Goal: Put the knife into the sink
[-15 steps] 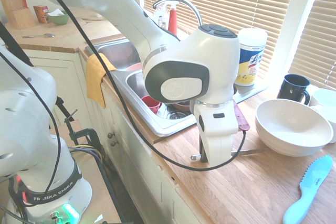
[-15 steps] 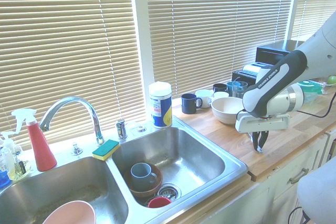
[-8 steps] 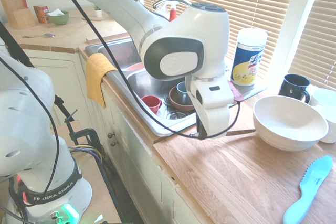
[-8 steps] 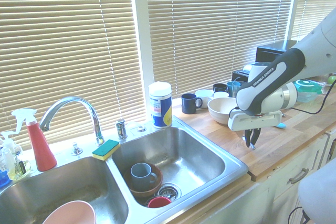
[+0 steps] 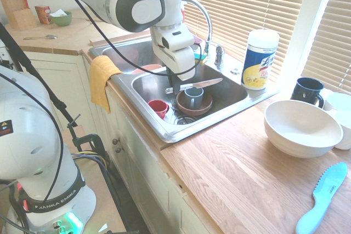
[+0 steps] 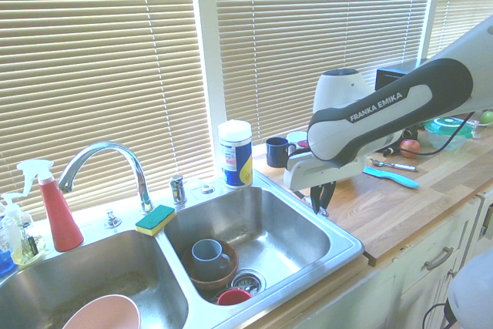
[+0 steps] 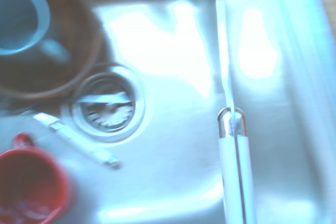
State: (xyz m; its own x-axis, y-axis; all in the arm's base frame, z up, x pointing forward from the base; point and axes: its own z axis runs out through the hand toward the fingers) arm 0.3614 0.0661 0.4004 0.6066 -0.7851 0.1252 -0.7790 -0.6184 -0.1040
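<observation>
A: First outside view. Item one, the gripper (image 5: 176,79): pointing down over the right-hand basin of the sink (image 5: 233,100), clamped on the knife (image 5: 193,85) by its handle end. A second ago it stood over the counter (image 5: 236,179) beside the white bowl (image 5: 303,130); now it hangs above the basin.

B: And the knife itself?

A: Held level, blade sticking out sideways from the fingers, above the grey cup (image 5: 192,96) in its brown bowl (image 5: 193,104). A red cup (image 5: 158,107) sits lower and to the near side. The blue knife (image 5: 322,197) lies far off on the counter, untouched.

B: Second outside view?

A: The gripper (image 6: 322,197) has crossed from the counter edge to just inside the basin's rim, well above the basin floor. The fingers look closed; the knife is hard to make out here.

B: Wrist view?

A: White handle (image 7: 236,171) and thin blade run up the picture, with the drain (image 7: 105,106) and both cups off to the left.

B: Meaning for the task?

A: Carrying looks done. What is left, I judge, is lowering and letting go, ideally clear of the cups
</observation>
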